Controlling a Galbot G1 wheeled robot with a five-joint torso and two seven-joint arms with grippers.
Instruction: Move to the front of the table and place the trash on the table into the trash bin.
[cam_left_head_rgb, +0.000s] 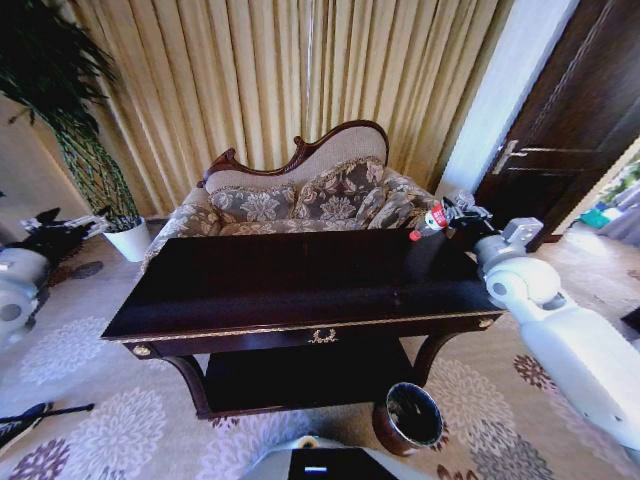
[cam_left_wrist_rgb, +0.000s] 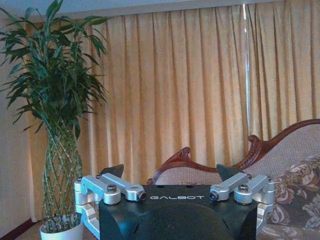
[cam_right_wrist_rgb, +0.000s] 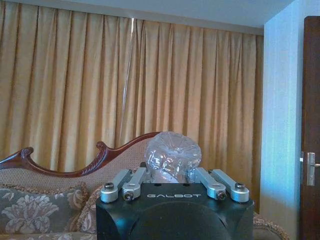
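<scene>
right pincer (cam_right_wrist_rgb: 172, 172) around bottle (cam_right_wrist_rgb: 172, 154)

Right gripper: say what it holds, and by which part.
The right gripper holds the clear bottle by its body, base facing the wrist camera. The left gripper holds nothing.

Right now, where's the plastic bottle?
The plastic bottle is held in the right gripper, raised above the table's far right corner, in front of the sofa.
</scene>
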